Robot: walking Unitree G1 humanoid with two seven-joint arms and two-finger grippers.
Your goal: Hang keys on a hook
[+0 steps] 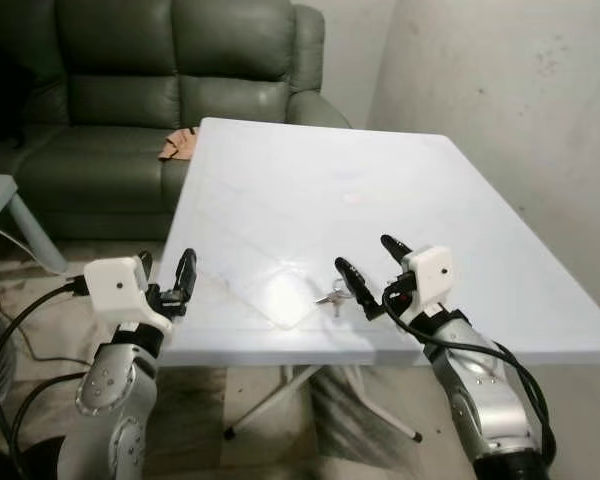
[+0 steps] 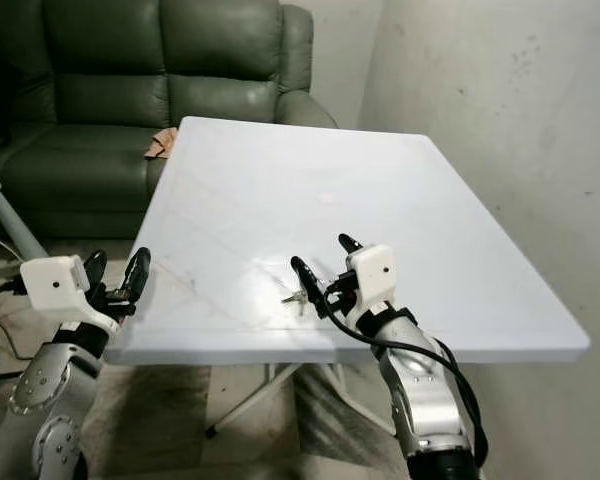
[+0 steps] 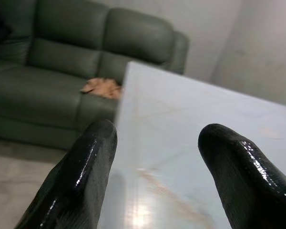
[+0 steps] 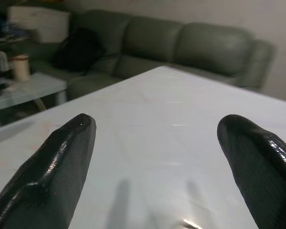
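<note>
Left eye view: a white counter (image 1: pixel 310 200) stands in front of a green sofa (image 1: pixel 130 90), with a plain wall on the robot's right. A small bunch of keys (image 1: pixel 332 296) lies flat on the counter close to its near edge, roughly midway along that edge. The right hand (image 1: pixel 372 272) sits over the near edge just to the right of the keys, its two black fingers spread wide apart and holding nothing; the nearer fingertip is raised well clear of the keys, not touching them. The left hand (image 1: pixel 166 278) is at the near left corner of the counter, raised above the top, fingers parted and empty. A tan cloth (image 1: pixel 180 143) lies on the sofa seat beside the far left corner of the counter.

Right eye view: same arrangement. The keys (image 2: pixel 297 297) lie near the near edge, with the right hand (image 2: pixel 322 268) open above and to the right of them and the left hand (image 2: pixel 117 274) open at the near left corner.

Left wrist view: two black fingers (image 3: pixel 81 176) stand apart with nothing between them; beyond them run the counter's left edge, the sofa and the tan cloth (image 3: pixel 103 88).

Right wrist view: two black fingers (image 4: pixel 57 171) are wide apart and empty above the counter surface. A small bright glint at the lower frame edge may be part of the keys; not certain. A low side table (image 4: pixel 24 90) holding small items stands beside the sofa.
</note>
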